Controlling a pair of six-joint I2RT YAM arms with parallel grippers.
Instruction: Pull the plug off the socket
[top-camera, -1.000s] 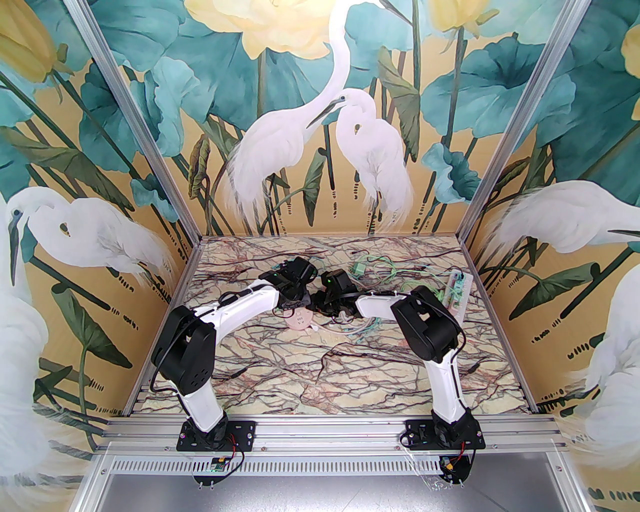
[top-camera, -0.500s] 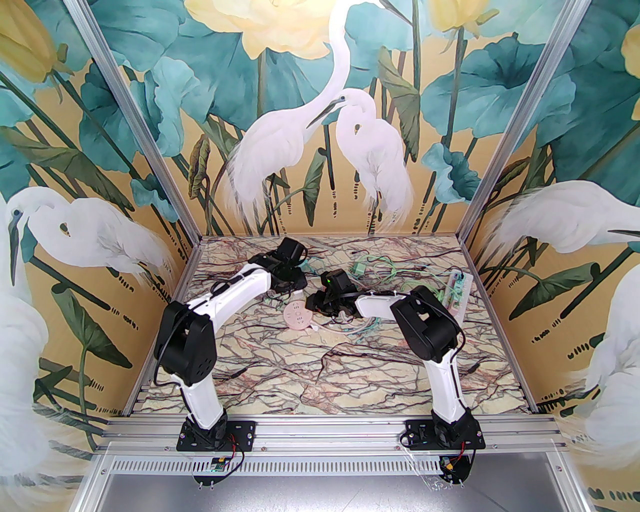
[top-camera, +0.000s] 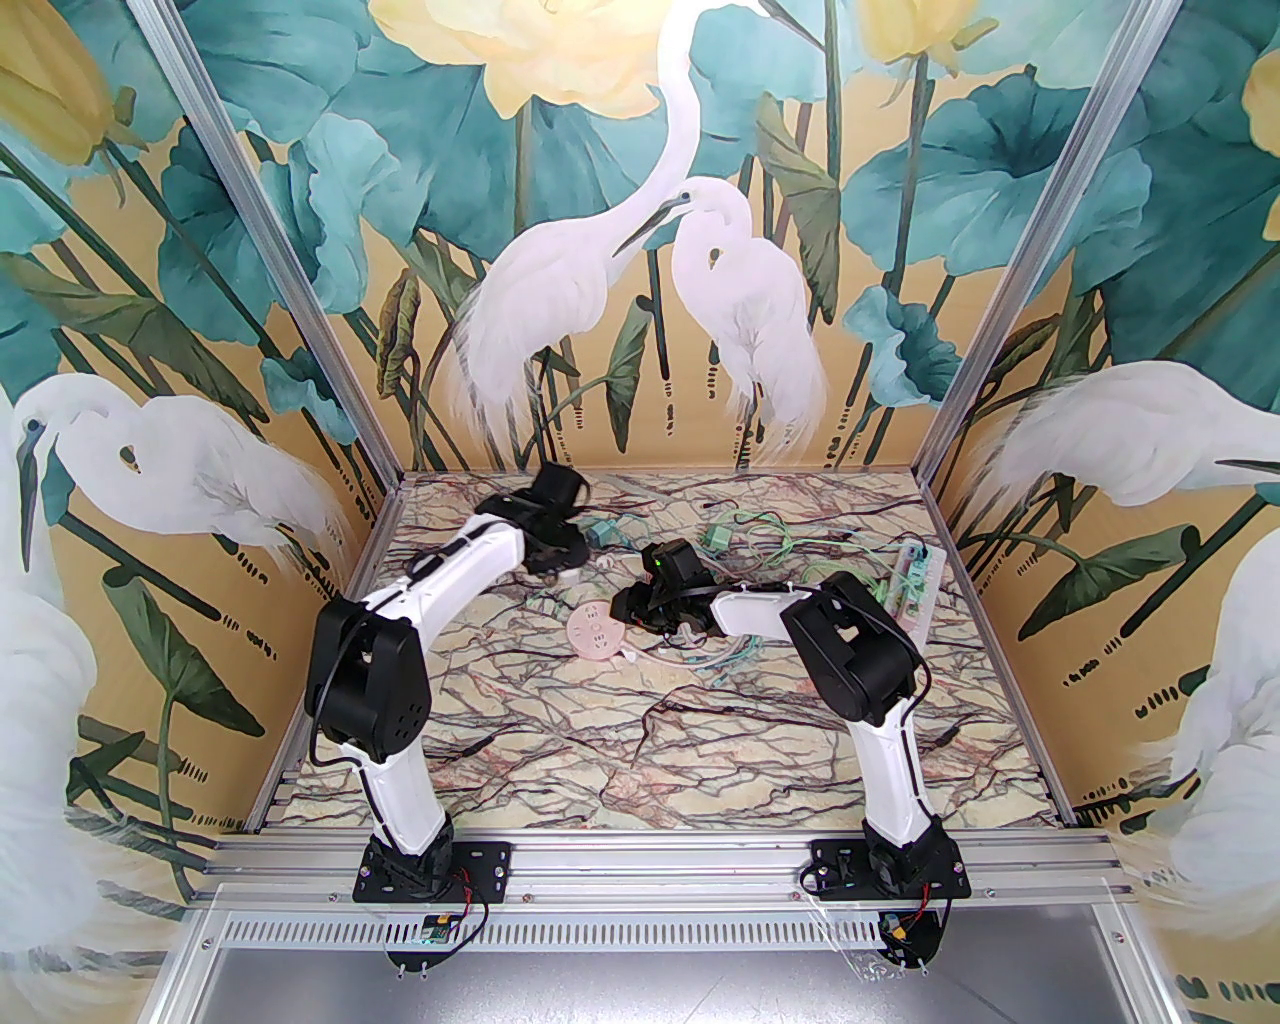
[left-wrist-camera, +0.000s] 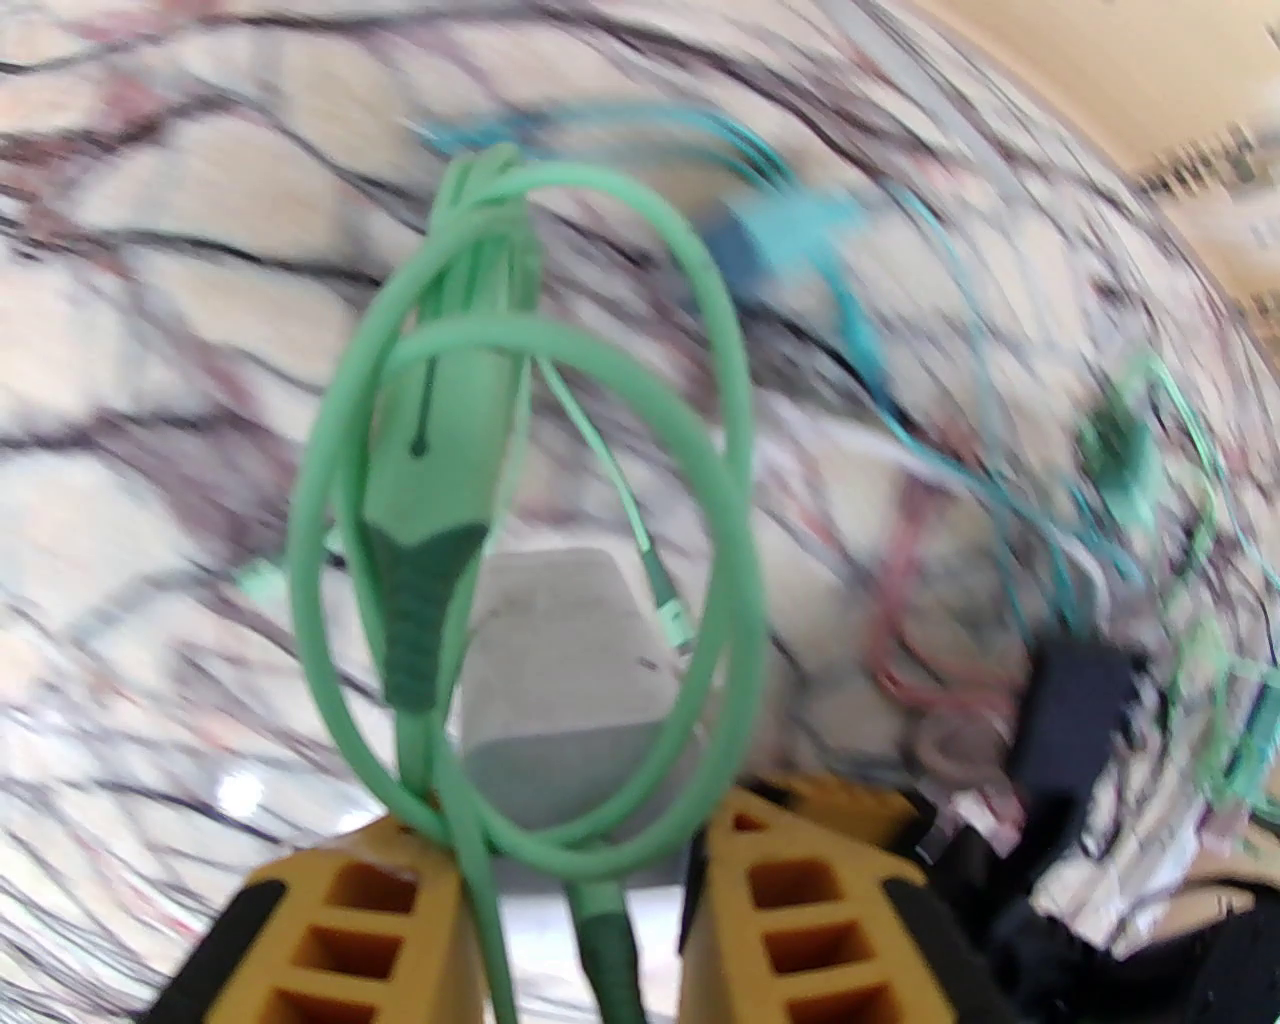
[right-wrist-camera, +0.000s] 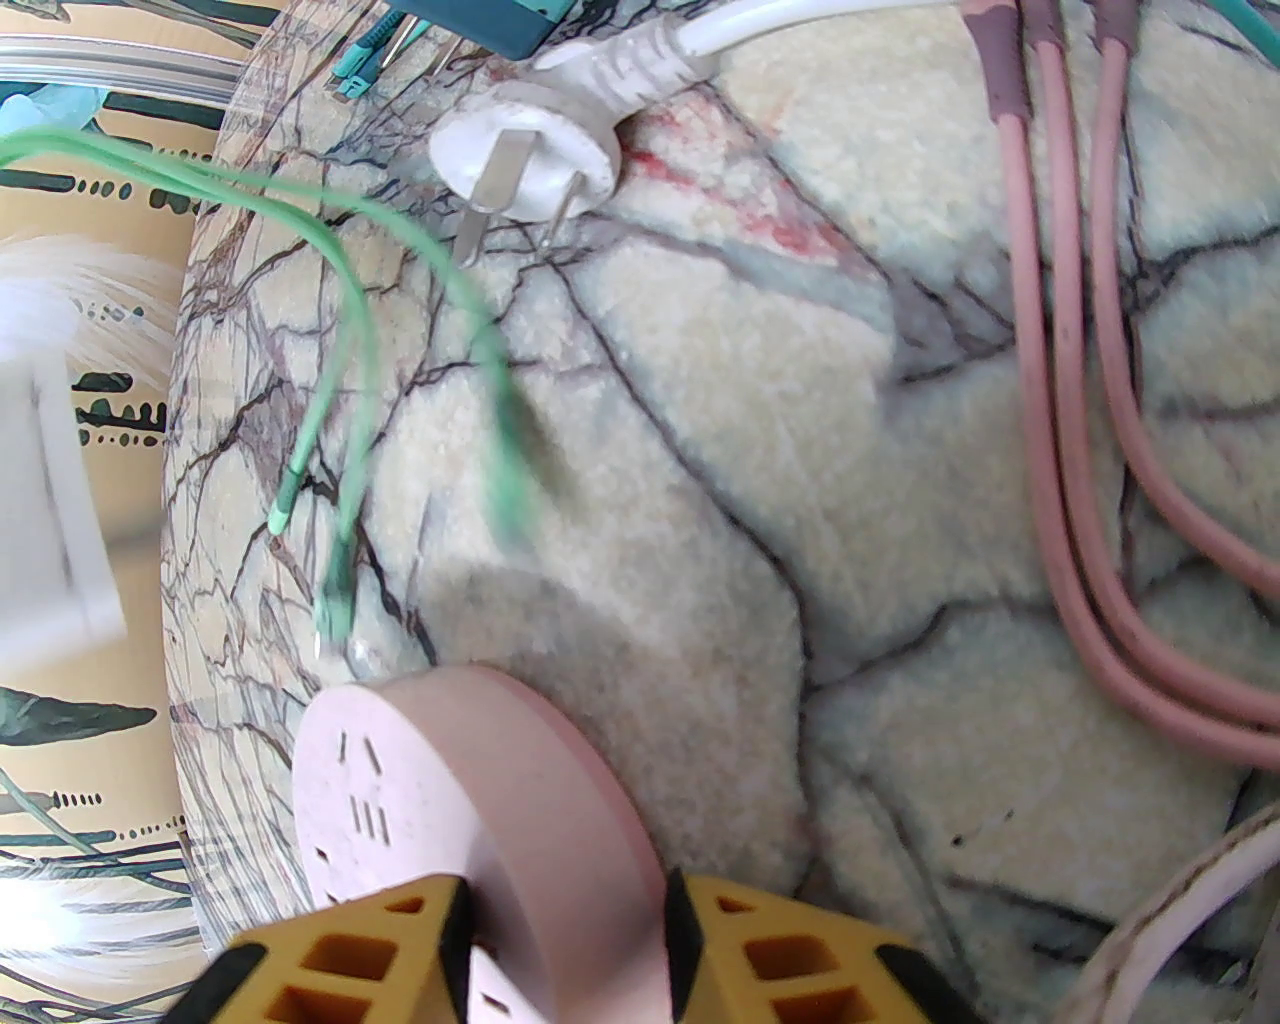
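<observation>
The round pink socket (top-camera: 595, 634) lies flat on the marbled table, its slotted face (right-wrist-camera: 360, 790) bare. My right gripper (top-camera: 632, 610) reaches it from the right, and its yellow fingers (right-wrist-camera: 690, 920) straddle and clamp the socket's rim. My left gripper (top-camera: 560, 560) is well back and left of the socket. In the left wrist view it (left-wrist-camera: 580, 850) is shut on a grey-white plug block (left-wrist-camera: 560, 660), with a looped green cable (left-wrist-camera: 720, 480) hanging around it. That view is motion-blurred.
A white two-prong plug (right-wrist-camera: 530, 165) lies loose behind the socket, and pink cables (right-wrist-camera: 1050, 400) run to its right. A teal adapter (top-camera: 600, 531), a green adapter with tangled wires (top-camera: 718, 540) and a power strip (top-camera: 915, 585) sit toward the back right.
My left arm has swung back and to the left, carrying the plug away from the socket and baring its face. My right arm has stayed in place on the socket.
</observation>
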